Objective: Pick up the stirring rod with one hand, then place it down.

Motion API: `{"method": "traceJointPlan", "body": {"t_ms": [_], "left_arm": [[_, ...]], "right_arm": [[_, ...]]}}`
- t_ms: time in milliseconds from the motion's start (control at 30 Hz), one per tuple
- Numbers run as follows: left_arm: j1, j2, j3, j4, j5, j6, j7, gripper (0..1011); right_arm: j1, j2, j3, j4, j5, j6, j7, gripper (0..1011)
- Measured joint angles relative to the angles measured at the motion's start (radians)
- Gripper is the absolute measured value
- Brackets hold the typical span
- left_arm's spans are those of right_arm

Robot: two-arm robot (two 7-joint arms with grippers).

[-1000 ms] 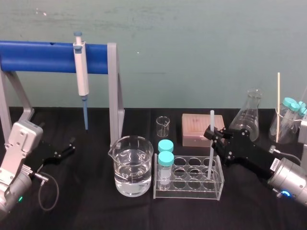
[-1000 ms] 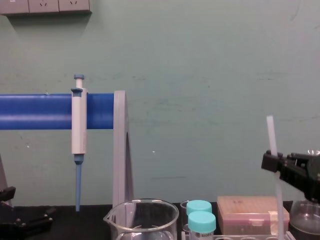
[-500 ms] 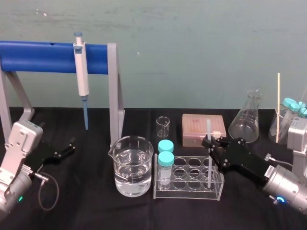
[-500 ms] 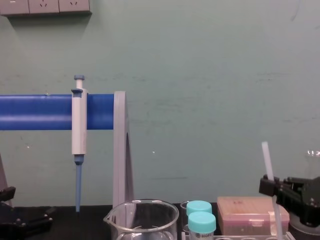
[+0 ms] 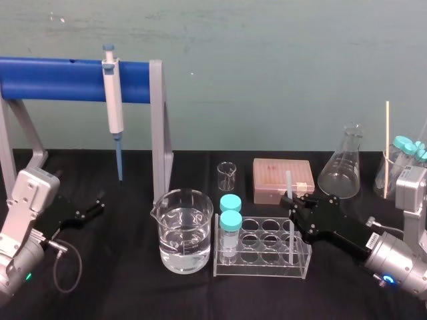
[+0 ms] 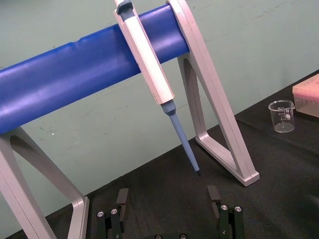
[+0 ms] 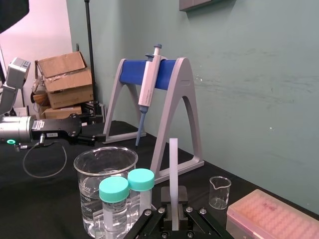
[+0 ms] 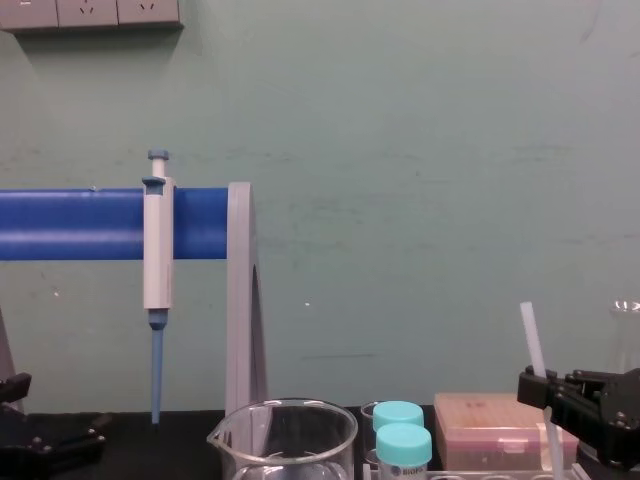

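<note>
- Lowered since earlier, rod [image 5: 289,181] is sinking into a right-hand rack [image 5: 263,269] hole, which is keeping it upright;
- right gripper [image 5: 292,200] is clenching it; left gripper [image 5: 95,205] is idling, fingers spread, far left.

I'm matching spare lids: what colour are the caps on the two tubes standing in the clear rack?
Both caps are turquoise, clearest in the head view.

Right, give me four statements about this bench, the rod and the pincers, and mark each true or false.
1. The right pincer is shut on the stirring rod. True.
2. The stirring rod lies flat on the table. False: it stands upright, lower end in the tube rack.
3. The pipette hangs on the blue stand. True.
4. The left pincer holds the beaker. False: it rests open at the table's left, apart from the beaker.
</note>
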Motion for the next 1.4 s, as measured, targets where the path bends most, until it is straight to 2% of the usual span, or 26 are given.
{"method": "traceJointPlan", "body": {"t_ms": [233,333,400,500,633,667,733,767,800,900,1000,1167,1233,1333,1400], "left_arm": [[0.0,0.0,0.0,0.0,0.0,0.0,0.0,1000],[0.0,0.0,0.0,0.0,0.0,0.0,0.0,1000],[0.0,0.0,0.0,0.0,0.0,0.0,0.0,1000],[0.0,0.0,0.0,0.0,0.0,0.0,0.0,1000],[0.0,0.0,0.0,0.0,0.0,0.0,0.0,1000],[0.0,0.0,0.0,0.0,0.0,0.0,0.0,1000],[0.0,0.0,0.0,0.0,0.0,0.0,0.0,1000],[0.0,0.0,0.0,0.0,0.0,0.0,0.0,1000],[0.0,0.0,0.0,0.0,0.0,0.0,0.0,1000],[0.0,0.0,0.0,0.0,0.0,0.0,0.0,1000],[0.0,0.0,0.0,0.0,0.0,0.0,0.0,1000],[0.0,0.0,0.0,0.0,0.0,0.0,0.0,1000],[0.0,0.0,0.0,0.0,0.0,0.0,0.0,1000],[0.0,0.0,0.0,0.0,0.0,0.0,0.0,1000],[0.0,0.0,0.0,0.0,0.0,0.0,0.0,1000]], "right_arm": [[0.0,0.0,0.0,-0.001,0.001,0.0,0.0,69],[0.0,0.001,0.0,-0.001,0.001,0.0,0.0,118],[0.0,0.001,0.001,-0.002,0.001,0.0,0.0,202],[-0.001,0.001,0.001,-0.002,0.002,0.0,0.0,260],[-0.001,0.001,0.001,-0.002,0.002,0.0,0.0,377],[-0.001,0.001,0.001,-0.002,0.002,0.0,0.0,435],[-0.001,0.002,0.001,-0.003,0.002,0.0,0.0,468],[-0.001,0.002,0.001,-0.003,0.003,-0.001,0.0,527],[-0.001,0.002,0.001,-0.003,0.003,-0.001,0.0,527],[-0.001,0.002,0.001,-0.003,0.003,-0.001,0.0,656],[-0.001,0.002,0.001,-0.003,0.003,-0.001,0.0,726],[-0.001,0.002,0.001,-0.003,0.002,-0.001,0.0,900],[-0.001,0.002,0.001,-0.003,0.002,-0.001,0.0,917],[-0.001,0.002,0.001,-0.003,0.002,-0.001,0.0,1003],[-0.001,0.002,0.001,-0.003,0.002,-0.001,0.0,1003]]}}
